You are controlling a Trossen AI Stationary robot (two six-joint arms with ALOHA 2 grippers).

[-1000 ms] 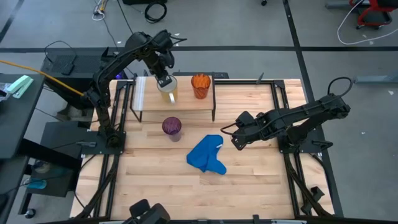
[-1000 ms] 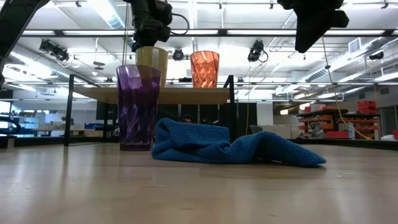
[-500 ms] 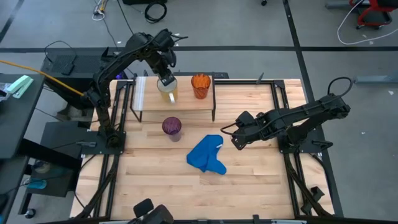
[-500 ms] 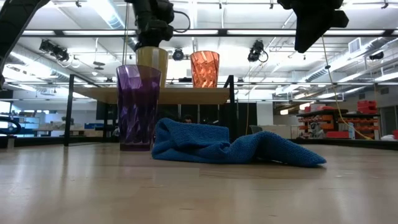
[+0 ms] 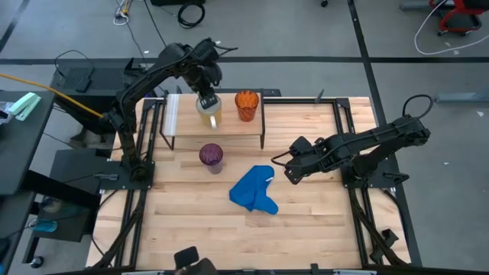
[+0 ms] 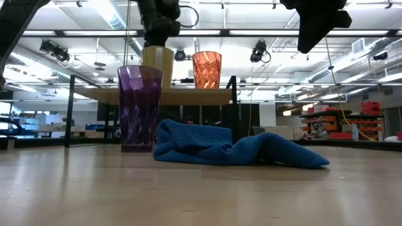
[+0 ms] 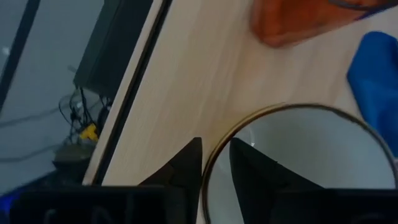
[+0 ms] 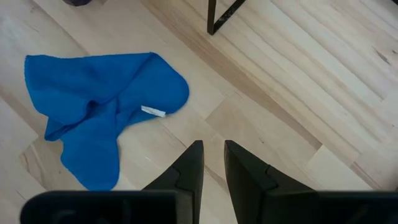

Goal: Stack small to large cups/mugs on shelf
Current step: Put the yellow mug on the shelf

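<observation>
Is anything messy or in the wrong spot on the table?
A little. The blue cloth lies crumpled on the tabletop, not folded. The purple tumbler stands upright on the tabletop beside it, not on the shelf, where the yellow mug and orange cup stand. Nothing looks tipped, spilled or broken.

We see a big room with a grey floor. Dark lines cross the floor. Black cables lie on it far behind the left gripper, and a white cable curls far behind the right gripper. A red thing sits in the corner there. A yellow cable runs out to the side of the left gripper, past a dark stand. Long lights shine on the ceiling, high above both grippers. Red boxes sit on far shelves beyond the wooden tabletop.
</observation>
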